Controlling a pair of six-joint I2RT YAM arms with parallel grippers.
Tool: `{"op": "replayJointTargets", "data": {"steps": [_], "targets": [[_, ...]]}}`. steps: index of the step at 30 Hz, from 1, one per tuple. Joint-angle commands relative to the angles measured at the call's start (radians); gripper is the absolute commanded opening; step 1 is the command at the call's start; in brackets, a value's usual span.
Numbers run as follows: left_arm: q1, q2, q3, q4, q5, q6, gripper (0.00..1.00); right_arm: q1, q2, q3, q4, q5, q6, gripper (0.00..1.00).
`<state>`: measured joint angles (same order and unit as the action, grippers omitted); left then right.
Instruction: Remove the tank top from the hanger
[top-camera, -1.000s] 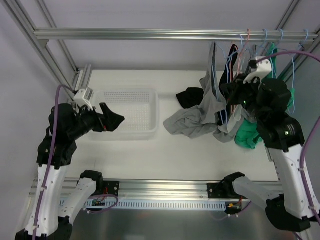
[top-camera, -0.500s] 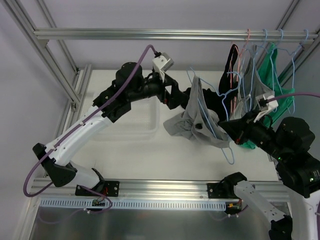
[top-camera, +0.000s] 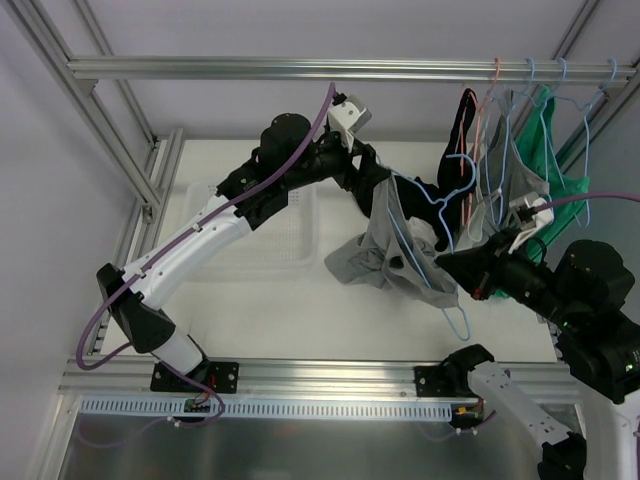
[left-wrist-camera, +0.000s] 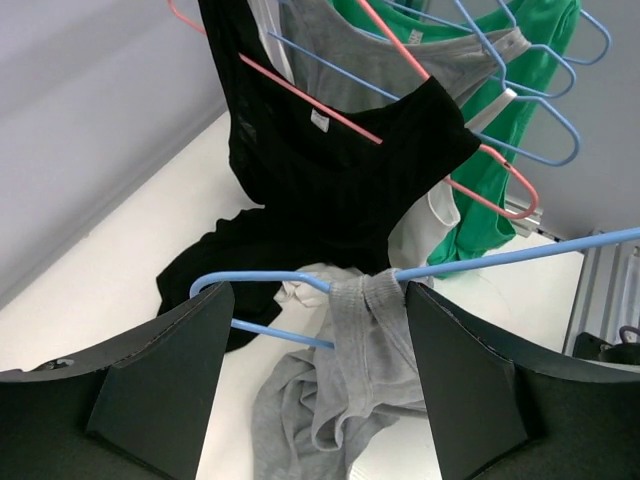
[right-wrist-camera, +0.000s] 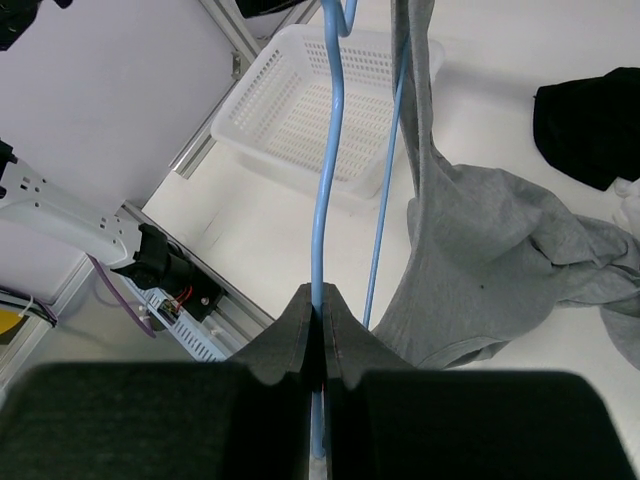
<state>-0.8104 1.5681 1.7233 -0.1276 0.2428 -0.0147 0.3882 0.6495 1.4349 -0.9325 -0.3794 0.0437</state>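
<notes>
Two arms meet over mid-table in the top view: the left gripper (top-camera: 378, 192) reaches from the left to the upper end of the grey tank top (top-camera: 385, 255), which hangs from a blue hanger (top-camera: 438, 213) and trails onto the table (top-camera: 300, 310) just right of the white basket (top-camera: 290, 258). The right gripper (top-camera: 447, 263) sits at the hanger's near side. Whether either tool is closed cannot be told from this view. Left wrist view: the fingers (left-wrist-camera: 160, 385) stand wide apart, and a strap of the tank top (left-wrist-camera: 350, 390), looped over the hanger (left-wrist-camera: 262, 286), lies between them. A black top (left-wrist-camera: 340, 170) and a green garment (left-wrist-camera: 545, 35) hang behind. Right wrist view: the fingers (right-wrist-camera: 290, 340) are pressed together on the hanger (right-wrist-camera: 330, 180) wire. The tank top (right-wrist-camera: 470, 260) drapes beside the wire, with the basket (right-wrist-camera: 320, 110) beyond.
</notes>
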Motion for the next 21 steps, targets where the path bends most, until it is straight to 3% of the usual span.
{"op": "replayJointTargets", "data": {"steps": [1, 6, 9, 11, 16, 17, 18, 19, 21], "targets": [[0.001, -0.014, -0.01, 0.046, 0.024, 0.009, 0.71, 0.003, 0.013, 0.051, 0.044, -0.015, -0.004, 0.0], [-0.001, -0.04, -0.063, 0.074, 0.055, -0.051, 0.81, 0.003, 0.029, 0.05, 0.05, 0.014, -0.024, 0.0], [-0.009, -0.048, -0.097, 0.108, 0.072, -0.06, 0.81, 0.003, 0.035, 0.045, 0.058, 0.002, -0.024, 0.0], [-0.012, -0.043, -0.1, 0.115, 0.072, -0.057, 0.72, 0.003, 0.033, 0.045, 0.073, -0.016, -0.021, 0.0], [-0.013, -0.019, -0.08, 0.12, 0.061, -0.056, 0.36, 0.003, 0.026, 0.051, 0.083, -0.038, -0.018, 0.0], [-0.013, -0.017, -0.079, 0.12, 0.05, -0.059, 0.28, 0.003, 0.025, 0.052, 0.081, -0.033, -0.021, 0.0], [-0.013, -0.017, -0.077, 0.12, 0.044, -0.059, 0.12, 0.003, 0.024, 0.05, 0.08, -0.027, -0.025, 0.0], [-0.013, -0.02, -0.076, 0.118, 0.03, -0.06, 0.05, 0.003, 0.024, 0.048, 0.066, -0.004, -0.031, 0.0], [-0.013, -0.039, -0.077, 0.118, -0.066, -0.077, 0.0, 0.003, 0.027, 0.045, 0.046, 0.014, -0.068, 0.0]]}}
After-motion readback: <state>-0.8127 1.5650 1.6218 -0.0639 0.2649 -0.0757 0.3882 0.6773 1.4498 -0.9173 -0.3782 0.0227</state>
